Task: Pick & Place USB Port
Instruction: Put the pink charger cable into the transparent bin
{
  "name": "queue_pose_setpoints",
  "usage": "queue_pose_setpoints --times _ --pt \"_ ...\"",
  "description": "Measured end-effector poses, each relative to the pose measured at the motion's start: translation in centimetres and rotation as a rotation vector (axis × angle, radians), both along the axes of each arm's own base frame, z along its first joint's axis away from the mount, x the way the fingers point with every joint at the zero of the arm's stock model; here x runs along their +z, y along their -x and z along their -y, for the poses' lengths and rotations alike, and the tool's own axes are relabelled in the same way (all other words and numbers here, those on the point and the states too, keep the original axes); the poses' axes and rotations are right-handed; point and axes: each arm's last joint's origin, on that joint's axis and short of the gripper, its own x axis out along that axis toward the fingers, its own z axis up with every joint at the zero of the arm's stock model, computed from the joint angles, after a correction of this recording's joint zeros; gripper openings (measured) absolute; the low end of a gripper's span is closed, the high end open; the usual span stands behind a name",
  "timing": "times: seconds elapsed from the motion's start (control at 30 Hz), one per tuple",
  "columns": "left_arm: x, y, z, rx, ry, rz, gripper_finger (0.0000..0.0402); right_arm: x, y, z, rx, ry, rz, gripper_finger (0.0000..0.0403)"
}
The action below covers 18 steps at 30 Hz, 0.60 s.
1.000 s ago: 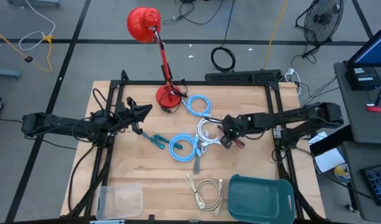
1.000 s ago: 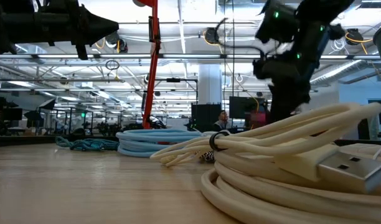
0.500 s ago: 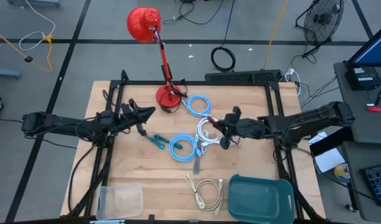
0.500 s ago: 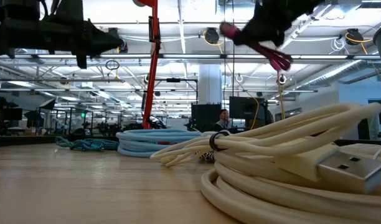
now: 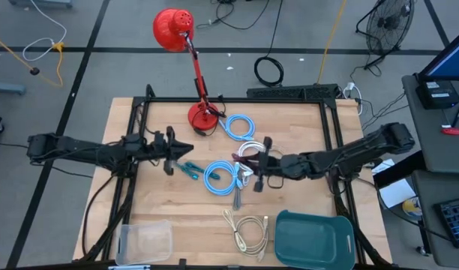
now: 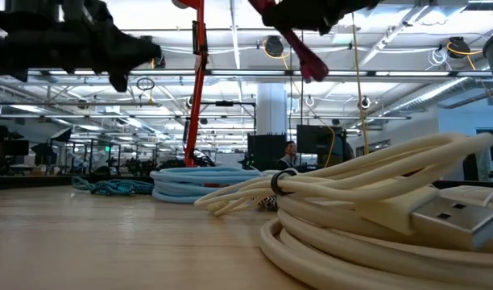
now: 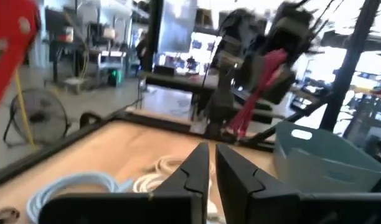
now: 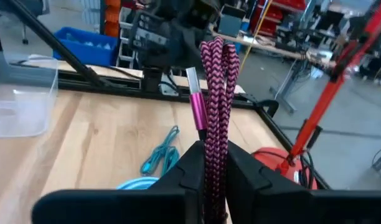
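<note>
The magenta braided USB cable is a folded bundle with a metal-tipped plug. My right gripper is shut on it and hovers over the white and blue coils at mid-table. The low view shows the cable high above the wood. My left gripper is shut, holds nothing, and floats left of centre near a teal braided cable. Its wrist view looks past its fingers at the right arm and the magenta cable. My right gripper pinches the folded magenta bundle between its two fingers, several strands together. The fingers lie about level and point toward the table's left. The looped end and the plug stick out past the fingertips. The cable is lifted clear of the table.
Two light-blue coils and a white coil lie mid-table. A cream cable rests near the front edge, between a teal bin and a clear tub. A red lamp's base stands at the far side.
My right gripper has risen from the white coil with the magenta cable. It has tipped from pointing down to about level and travelled toward the table's left. The cable is now lifted clear. My left gripper has shifted a little toward the near edge and the right.
</note>
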Motion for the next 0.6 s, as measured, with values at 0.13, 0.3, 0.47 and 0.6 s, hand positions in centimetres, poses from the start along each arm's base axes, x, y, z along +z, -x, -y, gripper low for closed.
queue_pose_setpoints --times 0.13,0.3,0.47,0.6 --pt "-0.4 -3.0 0.2 -0.032 0.029 -0.104 0.0083 0.4 -0.1 0.0 0.005 0.025 0.041 0.002" --pt "0.3 -9.5 1.1 -0.078 -0.063 -0.167 0.015 0.8 0.1 -0.3 0.016 0.036 0.059 0.0041" --pt "1.2 -15.4 2.2 -0.145 -0.15 -0.163 0.0173 0.6 0.3 -0.8 0.033 0.055 0.03 0.004" --pt "1.9 -17.3 2.3 -0.054 -0.216 -0.122 0.0156 0.8 0.5 -1.6 0.064 0.076 0.037 0.0027"
